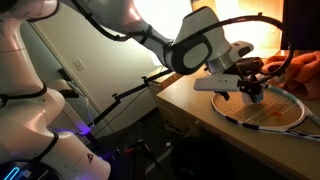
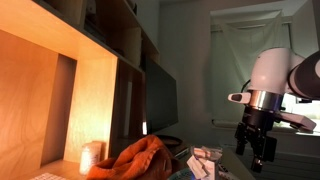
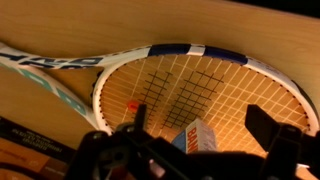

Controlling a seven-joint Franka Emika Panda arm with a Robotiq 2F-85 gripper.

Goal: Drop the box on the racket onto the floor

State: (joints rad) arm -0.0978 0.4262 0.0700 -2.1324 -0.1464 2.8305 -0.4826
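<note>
The box (image 3: 198, 136) stands on the strings of the racket (image 3: 200, 85), directly under the hand and in the gap between its two fingers. Its pale top is turned up toward the wrist camera. The racket is laid flat on the wooden table (image 3: 50, 112), with the head beneath the hand and the throat running off to one side of it.

The gripper (image 3: 200, 122) is seen with its jaws spread wide, one finger on each side of the box. Nothing is held. No contact between either finger and the carton can be made out in the wrist view, and a margin of bare strings is visible on both sides. In an exterior view the gripper (image 1: 250, 93) is shown low over the racket head, fingers pointing down.

Step in hand: the hand is judged to be positioned for the grasp, which has not yet been made. The task is therefore judged to be at an early stage. The box is on the racket, and the floor (image 1: 140, 160) lies well below and away from the hand, past the table edge.

Next move: the jaws are to be closed squarely on the box, so that the light carton is not tipped or pushed along the strings. The box is then to be lifted clear of the frame, carried out beyond the table edge and released. The racket should not be dragged along with it.
</note>
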